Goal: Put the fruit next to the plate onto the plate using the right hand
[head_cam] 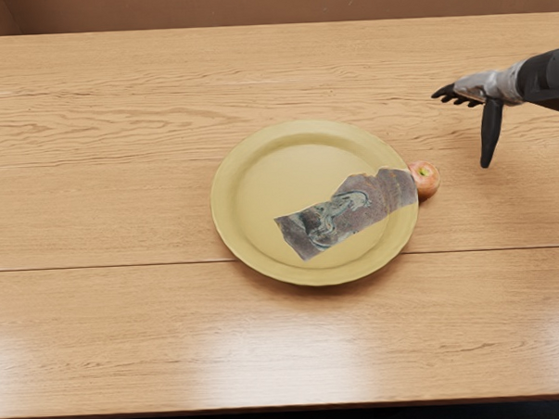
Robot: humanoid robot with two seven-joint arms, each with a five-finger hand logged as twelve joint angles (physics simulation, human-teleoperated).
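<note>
Apple [426, 178] is noted against the plate's [278, 172] right rim, left and near of the right hand [483, 87]; fingers [491, 135] spread, nothing held.

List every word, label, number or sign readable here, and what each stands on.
None can be read.
The grey patch on the plate shows only a swirling pattern, no letters.
The apple, the right hand and the table bear no markings.
</note>
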